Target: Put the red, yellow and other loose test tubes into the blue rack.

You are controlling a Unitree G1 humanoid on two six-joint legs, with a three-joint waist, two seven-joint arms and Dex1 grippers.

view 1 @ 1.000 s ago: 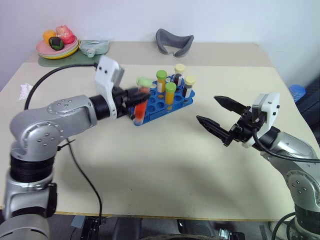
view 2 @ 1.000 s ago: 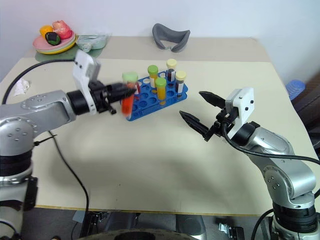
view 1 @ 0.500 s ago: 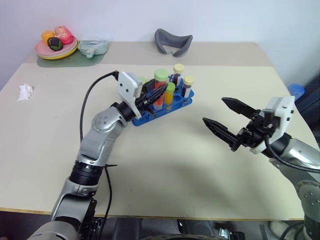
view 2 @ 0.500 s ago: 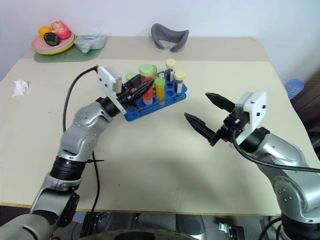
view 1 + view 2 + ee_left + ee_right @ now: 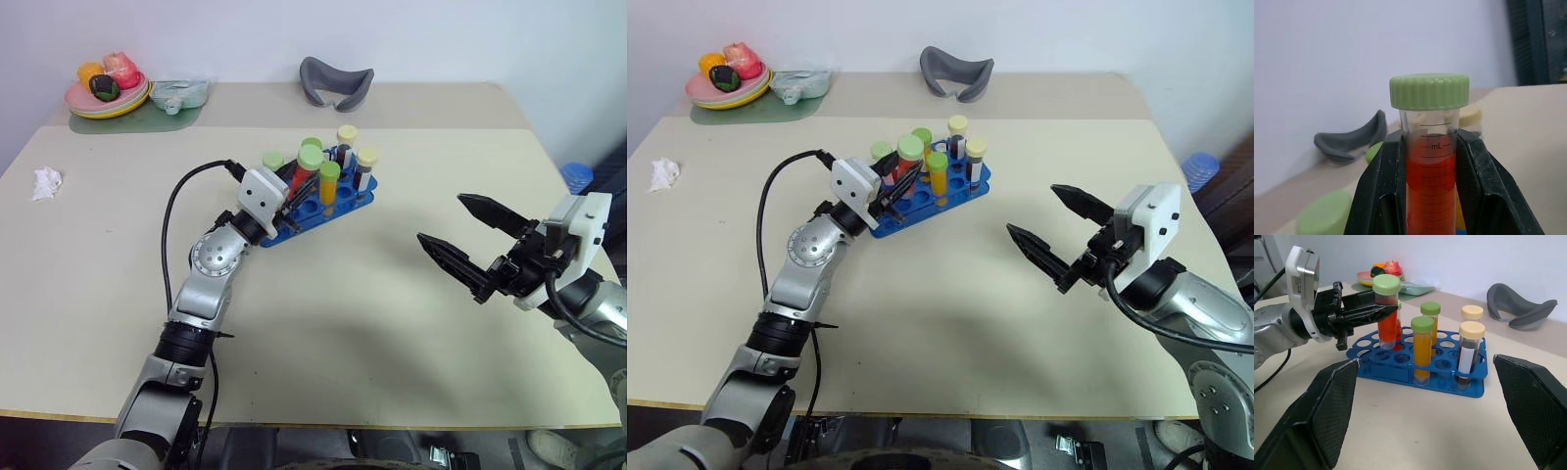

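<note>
Left gripper (image 5: 1369, 313) clamps the red tube (image 5: 1386, 316) upright over the blue rack (image 5: 1420, 369) for seating in a hole, while the right gripper (image 5: 468, 245), jaws spread and empty, waits well clear of the rack.

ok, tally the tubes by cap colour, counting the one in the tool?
Green-capped tubes: 4, including the red tube gripped in the left tool
Cream-capped tubes: 2
Total: 6
</note>
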